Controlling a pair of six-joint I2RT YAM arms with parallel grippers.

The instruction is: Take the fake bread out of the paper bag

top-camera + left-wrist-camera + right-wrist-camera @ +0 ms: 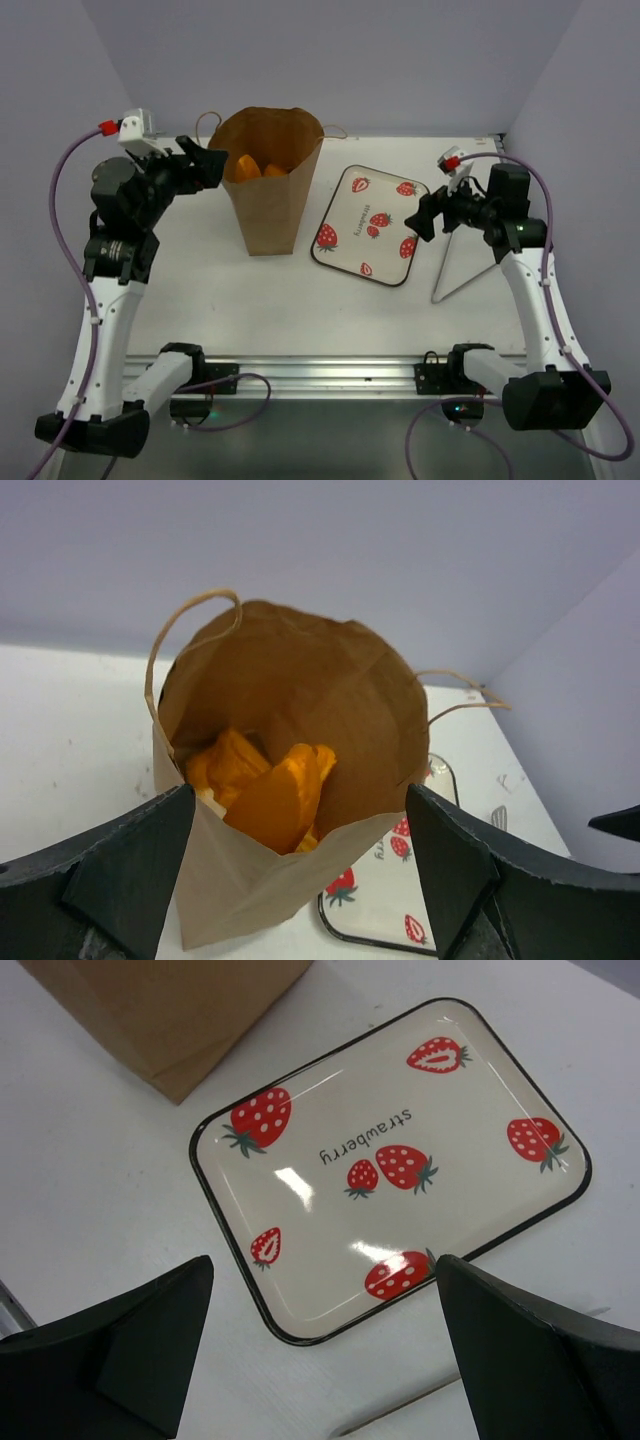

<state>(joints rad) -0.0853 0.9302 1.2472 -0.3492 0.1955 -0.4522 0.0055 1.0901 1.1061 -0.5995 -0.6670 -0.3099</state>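
Note:
The brown paper bag (268, 180) stands upright and open at the back middle of the table; it also shows in the left wrist view (290, 730). Orange-golden fake bread (265, 790) pieces lie inside it and peek out at its mouth (258, 168). My left gripper (205, 165) is open, held at the bag's left rim; its jaws frame the bag's near edge (300, 880). My right gripper (425, 215) is open and empty, hovering above the right edge of the strawberry tray (390, 1160).
The strawberry-print tray (370, 225) lies flat to the right of the bag, with nothing on it. A thin metal rod stand (450, 275) leans at the right. The bag's string handles (190, 620) stick up. A corner of the bag (180, 1020) shows beside the tray.

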